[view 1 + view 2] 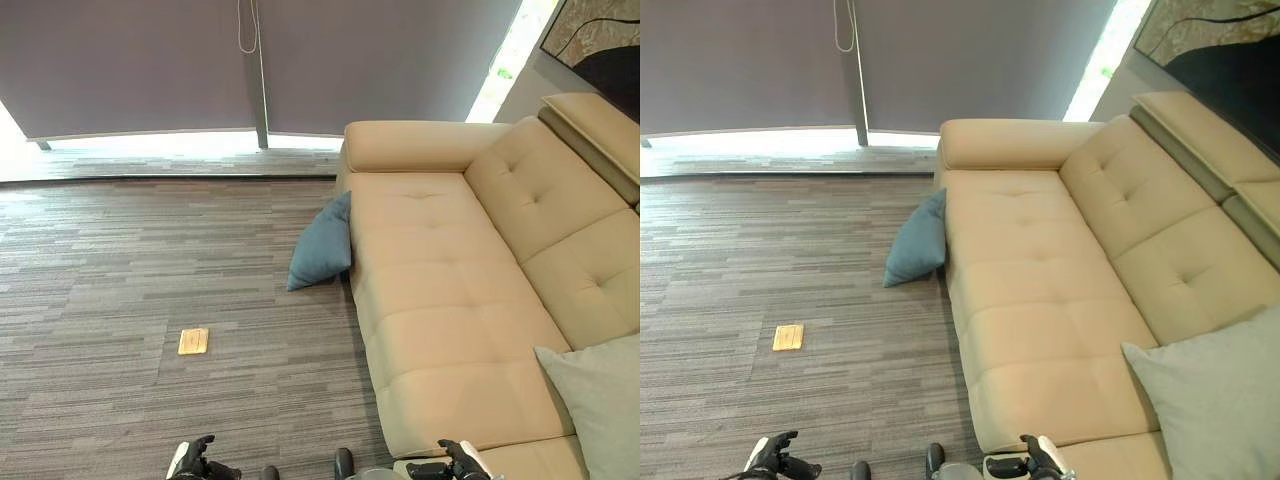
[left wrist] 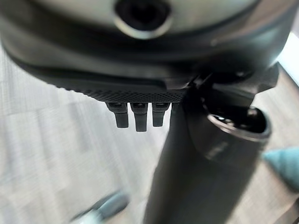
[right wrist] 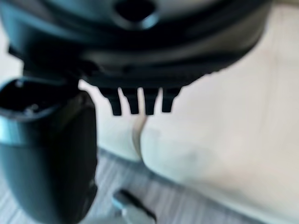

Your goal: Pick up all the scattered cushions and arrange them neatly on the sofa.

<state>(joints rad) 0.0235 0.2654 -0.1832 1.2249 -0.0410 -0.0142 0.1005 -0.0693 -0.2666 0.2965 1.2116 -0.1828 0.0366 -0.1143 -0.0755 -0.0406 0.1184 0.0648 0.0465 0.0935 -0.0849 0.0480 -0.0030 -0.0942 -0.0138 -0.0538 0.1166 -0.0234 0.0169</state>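
Blue cushion (image 1: 322,245) is leaning on the carpet (image 1: 120,290), propped against the front edge of the beige sofa (image 1: 440,290) near its armrest end. I'm seeing a grey cushion (image 1: 1220,400) sitting on the sofa's seat at the near end, against the backrest. Both hands are hanging low in front of me, left hand (image 1: 195,462) over the carpet, right hand (image 1: 455,462) over the sofa's near corner, fingers extended and holding nothing. A small wooden board (image 1: 193,341) is lying flat on the carpet, well apart from the blue cushion.
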